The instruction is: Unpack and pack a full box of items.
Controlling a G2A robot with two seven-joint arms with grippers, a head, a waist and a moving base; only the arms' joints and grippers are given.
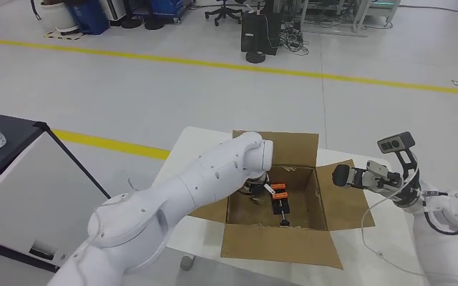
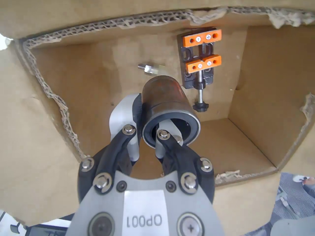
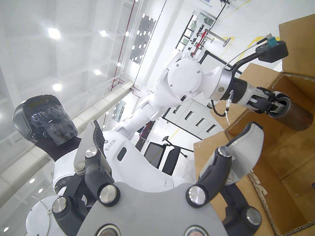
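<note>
1. Where the left gripper (image 2: 147,126) hangs over the open cardboard box (image 2: 253,74), it is clamped on the wall of a dark metal cylinder (image 2: 167,101): one finger sits inside the bore and the other presses on the outer surface.
2. The cylinder is hollow and tilted, with its open end toward the wrist. In the right wrist view it (image 3: 292,116) sits at about the level of the box's rim.
3. Beyond the cylinder, a small metal fitting (image 2: 150,68) lies on the box floor, apart from the cylinder's far end.
4. Near the fitting but not touching it, a small vise (image 2: 200,60) with a black body lies flat on the box floor, close to one side wall. Its two orange jaw plates stand apart, and its screw handle ends in a black knob.
5. All four box flaps are folded outward, and the torn corrugated edges are exposed along the rim.
6. The right gripper (image 3: 173,133) is outside the box, above the right-hand flap. Its fingers are spread wide and hold nothing.
7. The box rests on a white table (image 1: 193,143).
</note>
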